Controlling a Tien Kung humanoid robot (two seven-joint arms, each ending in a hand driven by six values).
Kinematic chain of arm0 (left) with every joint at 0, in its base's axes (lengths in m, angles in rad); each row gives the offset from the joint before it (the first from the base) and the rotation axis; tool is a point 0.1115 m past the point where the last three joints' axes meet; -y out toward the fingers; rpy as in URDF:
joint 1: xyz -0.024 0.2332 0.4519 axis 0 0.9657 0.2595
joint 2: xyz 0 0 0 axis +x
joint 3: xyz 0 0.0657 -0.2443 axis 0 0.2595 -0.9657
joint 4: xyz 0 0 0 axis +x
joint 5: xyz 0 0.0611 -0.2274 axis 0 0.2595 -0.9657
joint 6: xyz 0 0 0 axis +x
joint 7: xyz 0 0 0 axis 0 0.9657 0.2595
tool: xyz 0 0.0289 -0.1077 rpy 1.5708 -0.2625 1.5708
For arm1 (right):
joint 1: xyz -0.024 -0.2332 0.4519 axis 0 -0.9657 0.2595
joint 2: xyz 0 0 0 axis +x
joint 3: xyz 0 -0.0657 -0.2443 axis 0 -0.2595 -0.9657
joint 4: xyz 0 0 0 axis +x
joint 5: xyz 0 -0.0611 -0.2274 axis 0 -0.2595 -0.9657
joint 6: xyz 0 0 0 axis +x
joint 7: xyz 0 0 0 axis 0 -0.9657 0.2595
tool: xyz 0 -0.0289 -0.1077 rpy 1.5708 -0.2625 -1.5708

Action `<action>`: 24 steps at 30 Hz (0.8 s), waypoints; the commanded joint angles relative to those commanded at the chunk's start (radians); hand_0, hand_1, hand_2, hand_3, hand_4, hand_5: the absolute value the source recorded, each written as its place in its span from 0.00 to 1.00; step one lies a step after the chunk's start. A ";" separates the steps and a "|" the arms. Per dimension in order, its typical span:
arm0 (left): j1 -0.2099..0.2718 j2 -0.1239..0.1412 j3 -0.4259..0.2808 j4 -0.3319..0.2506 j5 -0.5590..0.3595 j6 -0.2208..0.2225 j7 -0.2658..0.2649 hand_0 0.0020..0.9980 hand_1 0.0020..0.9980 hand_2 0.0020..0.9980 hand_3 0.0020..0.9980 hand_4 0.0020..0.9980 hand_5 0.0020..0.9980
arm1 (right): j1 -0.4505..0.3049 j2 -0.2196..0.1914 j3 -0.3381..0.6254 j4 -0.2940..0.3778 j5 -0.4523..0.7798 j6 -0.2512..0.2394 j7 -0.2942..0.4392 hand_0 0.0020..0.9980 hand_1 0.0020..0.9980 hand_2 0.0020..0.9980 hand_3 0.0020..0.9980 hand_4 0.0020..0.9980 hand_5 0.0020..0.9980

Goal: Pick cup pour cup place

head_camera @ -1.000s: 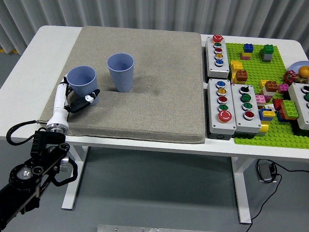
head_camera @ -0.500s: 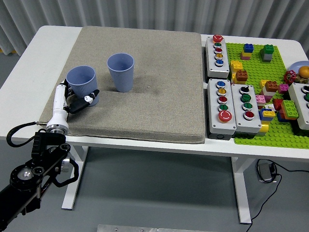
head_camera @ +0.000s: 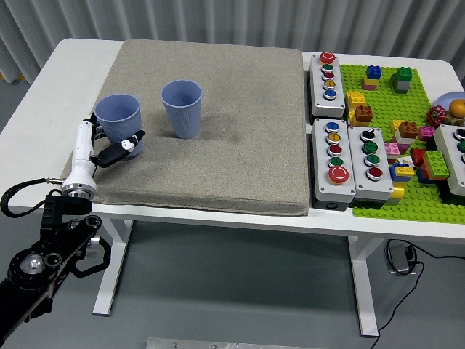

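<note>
Head view: one black arm (head_camera: 43, 262) enters from the lower left corner and reaches up over the near left edge of the counter (head_camera: 65, 65); its white forearm section slants up and slightly right. The left robot hand (head_camera: 109, 142) is clamped on the left cup (head_camera: 118, 120), its dark thumb and fingers wrapped round the cup's lower near side. No right arm is visible.

Cups, blue, ribbed: two. Both stand upright, long axis vertical, open mouths pointing up. The left cup is at the left edge of the grey mat (head_camera: 211, 123); whether its base touches the mat cannot be told, as the robot hand covers it. The second cup (head_camera: 182, 107) stands on the mat just right of the first, apart from it, slightly farther back.

Mat: one, covering the left and middle of the counter.

Button boxes (head_camera: 334, 156): three fully seen, grey-white, with coloured buttons, right of the mat; a fourth is partly cut by the right edge.

Green baseplate (head_camera: 378, 196): one, at the far right, carrying many small coloured bricks (head_camera: 363, 113), too many and too small to count reliably.
</note>
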 joint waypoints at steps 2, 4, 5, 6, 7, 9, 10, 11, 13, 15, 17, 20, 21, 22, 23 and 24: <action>-0.006 0.013 -0.008 -0.007 0.030 -0.003 0.019 0.55 0.52 0.54 0.58 0.82 0.23 | -0.001 -0.001 0.000 0.000 0.000 0.000 0.001 0.67 0.55 0.50 0.54 0.00 0.34; -0.016 0.026 -0.012 -0.010 0.057 -0.005 0.036 0.55 0.52 0.54 0.58 0.82 0.23 | -0.002 -0.001 0.000 0.000 0.002 -0.001 0.002 0.67 0.55 0.50 0.54 0.00 0.34; -0.022 0.032 -0.012 -0.011 0.070 -0.007 0.047 0.55 0.52 0.54 0.58 0.82 0.23 | -0.001 -0.002 0.000 0.000 0.002 -0.001 0.002 0.67 0.55 0.50 0.54 0.00 0.34; -0.027 0.037 -0.011 -0.011 0.083 -0.009 0.056 0.55 0.52 0.54 0.58 0.82 0.23 | -0.001 -0.002 0.000 0.000 0.002 -0.001 0.003 0.67 0.55 0.50 0.54 0.00 0.34; -0.032 0.042 -0.012 -0.011 0.095 -0.011 0.063 0.54 0.53 0.54 0.58 0.81 0.23 | -0.001 -0.003 0.000 0.000 0.003 -0.001 0.003 0.67 0.55 0.50 0.54 0.00 0.34; -0.045 0.054 -0.013 -0.012 0.131 -0.015 0.079 0.54 0.53 0.54 0.58 0.81 0.23 | 0.001 -0.004 -0.001 -0.001 0.006 -0.002 0.004 0.67 0.55 0.50 0.54 0.00 0.34; -0.054 0.059 -0.013 -0.012 0.149 -0.017 0.088 0.54 0.53 0.54 0.58 0.81 0.23 | 0.003 -0.004 -0.003 -0.001 0.009 -0.002 0.005 0.67 0.55 0.50 0.54 0.00 0.34; -0.056 0.061 -0.013 -0.012 0.156 -0.018 0.091 0.54 0.53 0.54 0.58 0.81 0.23 | 0.003 -0.005 -0.003 -0.001 0.010 -0.003 0.006 0.67 0.55 0.50 0.54 0.00 0.34; -0.068 0.068 -0.010 -0.011 0.175 -0.022 0.102 0.54 0.53 0.54 0.58 0.81 0.23 | 0.005 -0.005 -0.005 -0.001 0.013 -0.003 0.007 0.67 0.55 0.50 0.54 0.00 0.33; -0.083 0.075 -0.004 -0.010 0.206 -0.028 0.120 0.54 0.53 0.54 0.58 0.81 0.23 | 0.008 -0.006 -0.007 -0.001 0.017 -0.005 0.007 0.67 0.55 0.50 0.54 0.00 0.33; -0.095 0.081 0.000 -0.010 0.237 -0.042 0.141 0.54 0.53 0.54 0.58 0.81 0.23 | 0.009 -0.006 -0.009 -0.001 0.020 -0.006 0.008 0.67 0.55 0.50 0.54 0.00 0.33; -0.113 0.090 0.003 -0.017 0.295 -0.062 0.167 0.53 0.52 0.54 0.58 0.81 0.23 | 0.011 -0.007 -0.012 -0.001 0.023 -0.007 0.009 0.67 0.55 0.49 0.54 0.00 0.33; -0.119 0.093 0.003 -0.022 0.319 -0.072 0.179 0.53 0.52 0.54 0.58 0.81 0.23 | 0.010 -0.007 -0.012 -0.001 0.024 -0.008 0.009 0.67 0.55 0.49 0.54 0.00 0.33; -0.124 0.095 0.003 -0.025 0.338 -0.078 0.187 0.53 0.52 0.54 0.58 0.81 0.23 | 0.010 -0.007 -0.012 -0.001 0.024 -0.008 0.009 0.67 0.55 0.49 0.54 0.00 0.33; -0.129 0.098 0.002 -0.028 0.363 -0.086 0.196 0.53 0.52 0.54 0.58 0.81 0.23 | 0.010 -0.008 -0.013 -0.001 0.025 -0.009 0.009 0.67 0.55 0.49 0.54 0.00 0.33; -0.131 0.099 0.002 -0.029 0.377 -0.089 0.199 0.53 0.52 0.54 0.58 0.81 0.23 | 0.010 -0.008 -0.013 -0.001 0.025 -0.009 0.009 0.67 0.55 0.49 0.54 0.00 0.33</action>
